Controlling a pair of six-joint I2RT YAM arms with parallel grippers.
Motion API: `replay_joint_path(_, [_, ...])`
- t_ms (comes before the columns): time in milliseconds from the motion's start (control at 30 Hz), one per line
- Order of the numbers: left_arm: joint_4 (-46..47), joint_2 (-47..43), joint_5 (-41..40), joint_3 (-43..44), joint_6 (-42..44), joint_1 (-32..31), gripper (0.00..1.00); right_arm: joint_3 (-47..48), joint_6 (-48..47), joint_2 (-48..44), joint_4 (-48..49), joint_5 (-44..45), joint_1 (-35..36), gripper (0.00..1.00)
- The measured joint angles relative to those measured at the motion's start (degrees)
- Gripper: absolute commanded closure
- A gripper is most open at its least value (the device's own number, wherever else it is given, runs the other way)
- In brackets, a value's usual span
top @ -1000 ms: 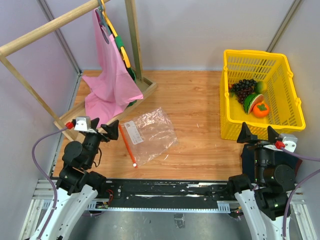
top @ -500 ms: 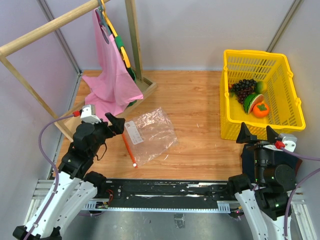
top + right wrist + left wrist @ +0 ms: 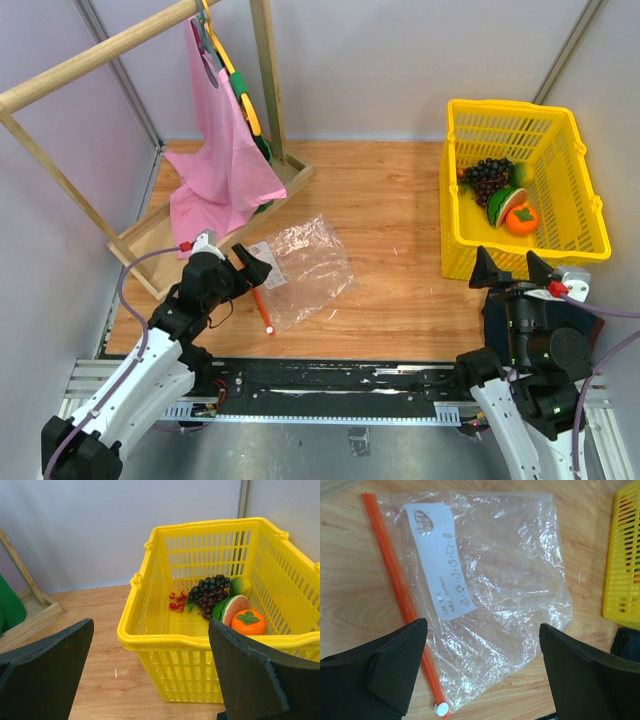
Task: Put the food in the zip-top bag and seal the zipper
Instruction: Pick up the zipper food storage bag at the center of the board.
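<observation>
Crinkly zip-top bag [image 3: 510,580] lies flat — orange-red zipper [image 3: 396,580] edging it; left claw [image 3: 482,625], right claw [image 3: 151,624] spread.

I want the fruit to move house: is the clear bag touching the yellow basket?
Apart. The top view shows a strip of wooden table between the zip-top bag and the yellow basket.

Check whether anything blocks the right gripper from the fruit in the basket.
Yes: the near wall of the yellow basket stands between the right gripper and the fruit. From above, nothing visible covers the fruit.
</observation>
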Motion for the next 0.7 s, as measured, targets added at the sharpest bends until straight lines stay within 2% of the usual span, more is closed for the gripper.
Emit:
replay_joint_path(333, [11.89,3.93,2.47,-9.07,-7.04,3.06,0.11,0.0,-0.31,0.0,-0.48,-0.87,1.11,0.02])
replay_joint_path(533, [16.87,8.59,5.49,-10.84,-8.41,6.1,0.2,0.0,-0.55,0.0,-0.5,-1.33,1.18,0.02])
replay_joint_path(700, [20.26,10.32,6.67,-12.92,-8.61,7.69,0.21,0.0,-0.81,0.0,-0.5,-1.75,1.18,0.02])
